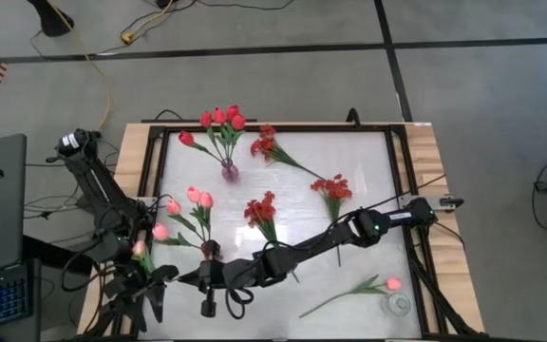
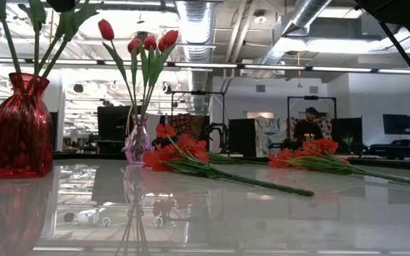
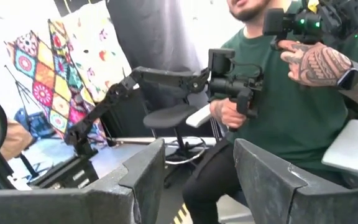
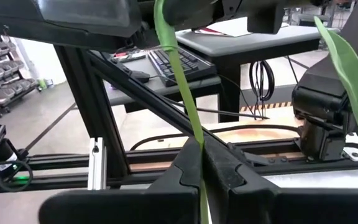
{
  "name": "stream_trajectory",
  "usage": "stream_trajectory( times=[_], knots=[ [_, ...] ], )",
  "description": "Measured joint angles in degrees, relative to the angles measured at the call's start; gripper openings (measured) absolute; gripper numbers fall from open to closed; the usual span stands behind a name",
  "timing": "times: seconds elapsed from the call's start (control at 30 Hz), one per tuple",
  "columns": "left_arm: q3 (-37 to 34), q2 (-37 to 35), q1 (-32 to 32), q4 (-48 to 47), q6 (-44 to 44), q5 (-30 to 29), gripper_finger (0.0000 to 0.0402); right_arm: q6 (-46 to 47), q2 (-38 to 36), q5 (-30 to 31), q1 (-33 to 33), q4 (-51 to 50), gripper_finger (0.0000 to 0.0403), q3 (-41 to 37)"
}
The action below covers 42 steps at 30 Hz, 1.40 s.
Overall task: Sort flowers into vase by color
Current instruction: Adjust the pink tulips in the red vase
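- Right claw [image 4: 201, 168] is clamped tight on a green flower stem [image 4: 182, 81], over the near-left part of the tabletop [image 1: 349, 204] beside the red vase [image 2: 18, 128] of pink tulips [image 1: 196, 198].
- Left claw [image 3: 194, 177] stands apart, empty, at the near-left edge.
- Red tulips [image 1: 221, 118] fill the far purple vase [image 1: 229, 172].
- Red blossom sprays [image 1: 262, 211] and one pink tulip [image 1: 392, 283] lie loose on the tabletop.
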Motion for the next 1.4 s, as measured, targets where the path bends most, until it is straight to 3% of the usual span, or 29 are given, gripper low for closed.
stream_trajectory(
  times=[0.63,0.87,1.07,1.27,1.4],
  knots=[
    [0.0,0.1,0.0,2.1,0.4,1.7,0.018,-2.0,-0.2,-5.8,-0.4,-3.6,0.0029,0.0],
    [0.0,0.0,0.0,2.2,1.9,1.9,0.018,-6.9,-0.2,-8.0,-0.5,-4.7,0.0029,0.0],
    [0.0,0.0,0.4,1.6,2.9,1.6,0.018,-10.7,-0.2,-14.6,-1.1,-5.1,0.0029,0.0],
    [0.0,0.0,1.2,0.4,-1.6,3.5,0.018,-9.4,-0.5,-15.1,-1.6,-9.9,0.0029,0.2],
    [0.9,-0.3,1.3,-5.9,-6.9,5.1,0.018,-7.5,-0.3,-15.6,-2.3,-10.6,0.0029,0.2]
  ],
)
